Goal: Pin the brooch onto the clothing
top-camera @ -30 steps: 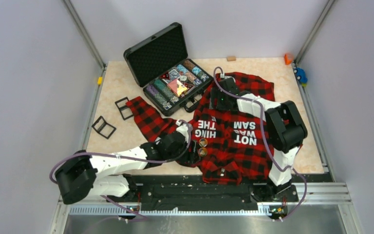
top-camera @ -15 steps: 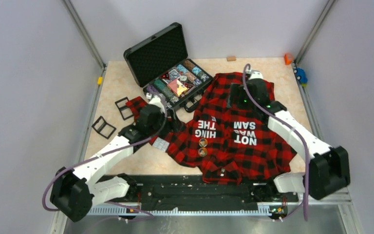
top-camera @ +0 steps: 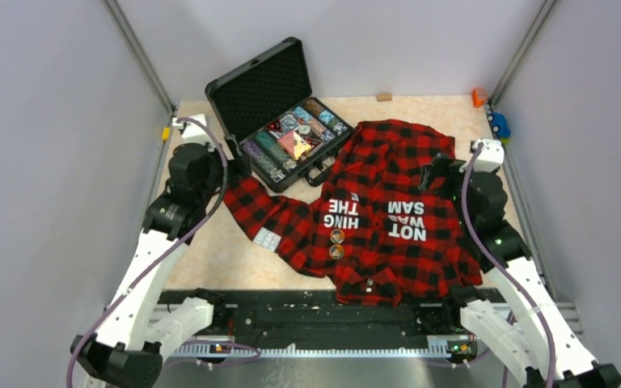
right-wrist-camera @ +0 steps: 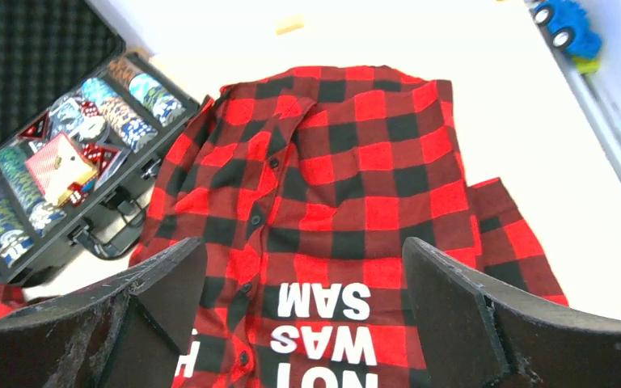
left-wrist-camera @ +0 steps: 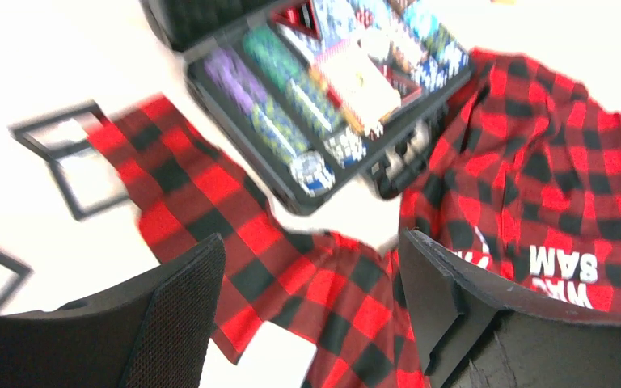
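The red-and-black checked shirt lies spread on the table, its white lettering upside down to me. Two small round brooches sit on it one above the other, below the word "HING". My left gripper is open and empty, raised over the left sleeve near the case; its jaws stand wide apart. My right gripper is open and empty above the shirt's right side, and its wrist view shows the lettering between the jaws. The brooches are out of both wrist views.
An open black case of poker chips and cards stands at the back left, touching the shirt. Black wire frames lie left of the sleeve. A small checked patch lies on the sleeve. A blue toy car and wooden block sit at the far edge.
Both arms have drawn back from the shirt: the left swung from beside the brooches to the back left, the right to the right edge. The sleeve now lies uncovered.
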Robot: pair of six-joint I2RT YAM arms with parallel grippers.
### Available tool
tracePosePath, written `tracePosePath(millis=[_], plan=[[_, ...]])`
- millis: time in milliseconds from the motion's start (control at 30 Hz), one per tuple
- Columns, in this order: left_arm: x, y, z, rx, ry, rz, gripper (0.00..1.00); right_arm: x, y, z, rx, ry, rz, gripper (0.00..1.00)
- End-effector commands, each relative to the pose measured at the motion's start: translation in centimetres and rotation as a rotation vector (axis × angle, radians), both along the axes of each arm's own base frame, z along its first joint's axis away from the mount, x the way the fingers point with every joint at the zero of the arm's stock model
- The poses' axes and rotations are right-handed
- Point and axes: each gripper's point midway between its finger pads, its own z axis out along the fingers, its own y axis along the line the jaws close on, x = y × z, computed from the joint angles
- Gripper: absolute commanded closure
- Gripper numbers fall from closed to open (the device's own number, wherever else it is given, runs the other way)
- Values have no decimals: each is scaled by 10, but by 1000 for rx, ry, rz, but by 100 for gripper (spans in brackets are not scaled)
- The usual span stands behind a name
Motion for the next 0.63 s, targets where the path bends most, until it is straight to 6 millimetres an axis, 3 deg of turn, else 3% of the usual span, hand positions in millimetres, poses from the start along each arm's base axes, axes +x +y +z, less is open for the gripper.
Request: tracePosePath(millis=[0, 233, 600], plan=[[-16, 35, 38, 125, -126, 93, 19, -7, -21, 8, -58, -135, -72, 7], [-37, 41, 12, 147, -212, 68, 14, -19, -26, -9, -44, -188, -81, 7], [-38, 42, 8, 176, -199, 64, 6, -20, -27, -13, -48, -169, -80, 7]])
